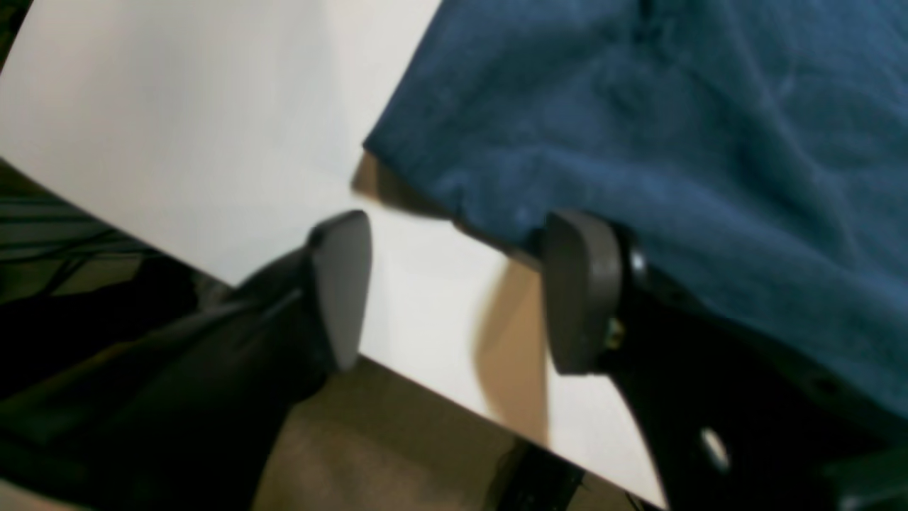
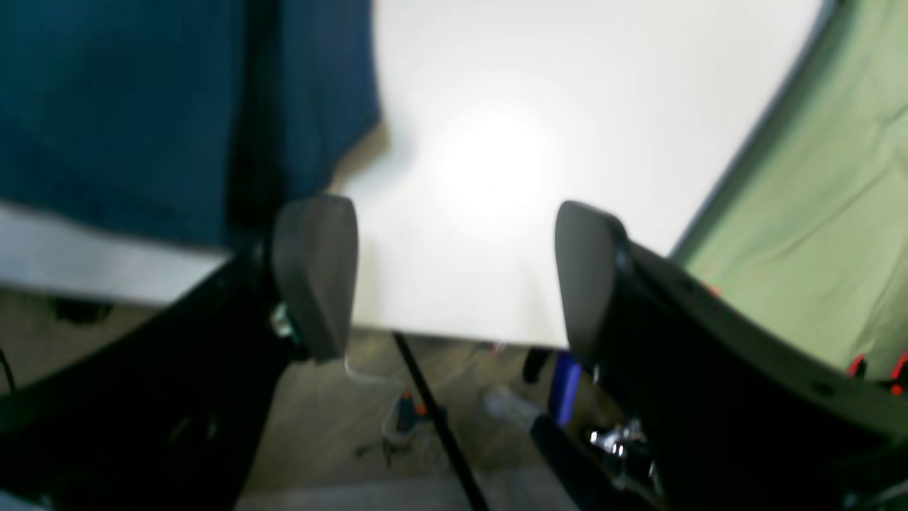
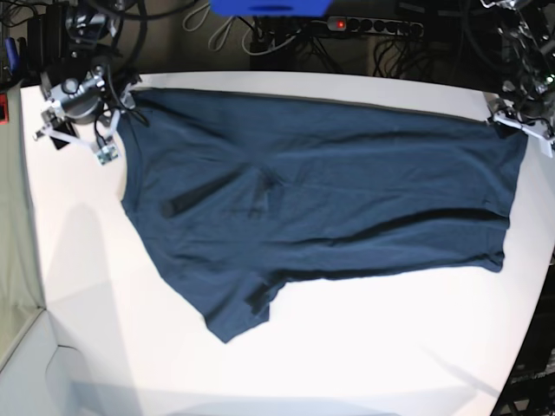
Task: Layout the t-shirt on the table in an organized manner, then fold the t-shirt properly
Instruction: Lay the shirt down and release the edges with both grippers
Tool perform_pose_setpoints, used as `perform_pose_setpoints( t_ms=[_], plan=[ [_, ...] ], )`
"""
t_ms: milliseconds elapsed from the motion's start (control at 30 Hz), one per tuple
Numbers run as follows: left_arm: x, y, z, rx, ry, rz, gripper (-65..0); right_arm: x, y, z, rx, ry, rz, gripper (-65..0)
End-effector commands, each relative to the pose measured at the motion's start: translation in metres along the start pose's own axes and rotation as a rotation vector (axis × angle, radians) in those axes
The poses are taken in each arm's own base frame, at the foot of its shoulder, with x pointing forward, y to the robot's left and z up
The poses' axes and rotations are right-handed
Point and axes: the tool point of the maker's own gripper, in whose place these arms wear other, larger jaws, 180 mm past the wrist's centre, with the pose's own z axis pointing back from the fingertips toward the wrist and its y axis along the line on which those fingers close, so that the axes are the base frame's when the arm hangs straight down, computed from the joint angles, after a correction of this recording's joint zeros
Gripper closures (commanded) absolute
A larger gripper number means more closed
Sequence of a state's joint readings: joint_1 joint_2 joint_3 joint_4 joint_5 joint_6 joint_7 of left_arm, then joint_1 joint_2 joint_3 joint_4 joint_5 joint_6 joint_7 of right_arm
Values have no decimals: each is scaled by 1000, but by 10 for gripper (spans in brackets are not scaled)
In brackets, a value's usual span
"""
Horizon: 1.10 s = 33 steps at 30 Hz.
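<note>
Table: the white table [image 3: 347, 347] with a curved edge fills the base view.
Room: cables and a power strip [image 3: 373, 26] behind.
T-shirt: one navy t-shirt [image 3: 329, 191], spread across the far half.
Grippers: two; left gripper [image 1: 461, 284] and right gripper [image 2: 454, 277] parted, gripping nothing.

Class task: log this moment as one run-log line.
t-shirt: spread on table | left claw: open, empty | right claw: open, empty

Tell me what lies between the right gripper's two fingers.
Nothing is held: in the right wrist view the right gripper stands open, and between its fingers shows only bare table and the floor past its edge. The t-shirt lies off to the side.
</note>
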<state>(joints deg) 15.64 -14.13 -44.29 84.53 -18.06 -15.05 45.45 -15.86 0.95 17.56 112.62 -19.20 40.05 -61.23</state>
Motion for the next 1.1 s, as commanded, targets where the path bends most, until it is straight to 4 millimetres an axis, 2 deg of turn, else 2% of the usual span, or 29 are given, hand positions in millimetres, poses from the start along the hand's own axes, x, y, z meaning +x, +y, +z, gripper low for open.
perform_pose_setpoints(
  t_ms=[0, 100, 233, 300, 433, 567, 667, 733, 833, 967, 1067],
  plan=[
    [17, 4, 5, 8, -49, -12, -396, 10, -10, 4, -29, -30, -3, -439],
    [23, 6, 8, 13, -68, -14, -420, 28, -22, 6, -57, -68, -19, -439],
    [45, 16, 25, 48, -163, 38, -426, 63, -34, 11, -80, -144, -24, -439],
    [70, 15, 31, 52, -236, 61, -426, 85, -37, 15, -89, -193, -11, -439],
    [121, -2, 33, 18, -351, 95, -426, 133, -42, 19, -89, -279, 16, -439],
    [171, -25, 32, -44, -450, 139, -426, 169, -44, 9, -58, -301, 33, -439],
    [199, -37, 17, -57, -447, 106, -426, 187, -43, -1, -26, -294, 45, -439],
    [206, -51, -5, -66, -395, 80, -426, 193, -43, -7, -11, -285, 46, -439],
    [215, -53, -35, -45, -362, 71, -426, 197, -43, -12, 5, -278, 46, -439],
    [212, -61, -74, -25, -333, 13, -426, 201, -45, -12, 3, -285, 45, -439],
    [206, -74, -96, -41, -324, -17, -426, 202, -46, -11, 1, -287, 44, -439]
  ],
)
